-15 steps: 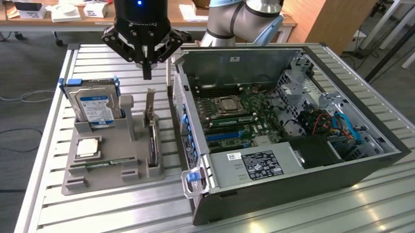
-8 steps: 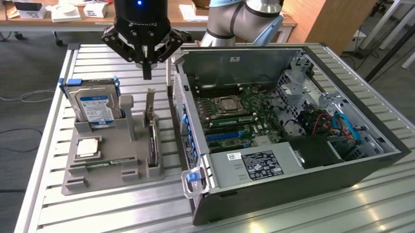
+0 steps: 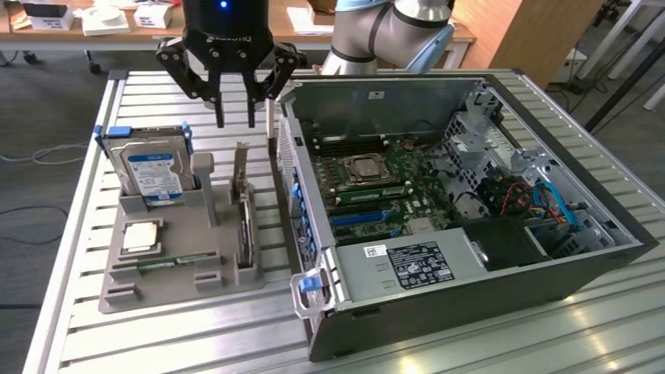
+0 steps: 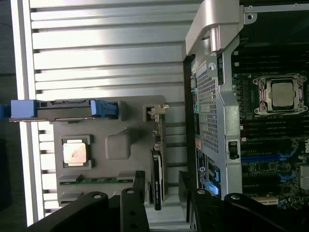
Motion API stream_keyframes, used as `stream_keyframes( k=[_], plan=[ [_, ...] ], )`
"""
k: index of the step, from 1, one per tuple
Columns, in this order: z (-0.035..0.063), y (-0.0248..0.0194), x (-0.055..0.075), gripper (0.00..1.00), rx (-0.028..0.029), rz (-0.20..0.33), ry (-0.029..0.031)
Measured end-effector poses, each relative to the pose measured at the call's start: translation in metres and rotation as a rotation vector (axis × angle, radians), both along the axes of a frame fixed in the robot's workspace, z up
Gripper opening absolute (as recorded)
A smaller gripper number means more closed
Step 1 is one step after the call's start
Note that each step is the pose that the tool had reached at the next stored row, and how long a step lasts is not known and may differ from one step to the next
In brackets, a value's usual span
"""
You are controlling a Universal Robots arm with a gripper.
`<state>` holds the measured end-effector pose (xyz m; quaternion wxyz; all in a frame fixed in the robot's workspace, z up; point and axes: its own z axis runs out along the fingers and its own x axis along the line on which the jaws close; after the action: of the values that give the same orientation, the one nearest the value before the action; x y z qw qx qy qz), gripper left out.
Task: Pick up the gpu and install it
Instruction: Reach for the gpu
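See gripper (image 3: 236,121) part open, empty, above upright gpu (image 3: 246,230); judge light, stiff, fragile; pinch flat faces nr top edge.

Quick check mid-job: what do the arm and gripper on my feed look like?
The gripper is black with jointed fingers, white ROBOTIQ lettering and a blue light above it. The arm is silver-grey with a pale blue joint cap.
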<state>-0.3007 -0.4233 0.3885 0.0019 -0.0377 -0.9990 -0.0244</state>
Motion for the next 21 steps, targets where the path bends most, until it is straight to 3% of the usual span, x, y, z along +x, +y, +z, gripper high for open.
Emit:
stream_keyframes(
  k=[10,14,21],
  plan=[
    [-0.0130,0.0000,0.000,0.42,0.0012,0.000,-0.0001],
    [-0.0135,-0.0004,0.000,0.42,0.0011,0.000,0.0000],
    [-0.0135,-0.0133,0.000,0.42,0.0011,0.000,0.0001]
  ],
)
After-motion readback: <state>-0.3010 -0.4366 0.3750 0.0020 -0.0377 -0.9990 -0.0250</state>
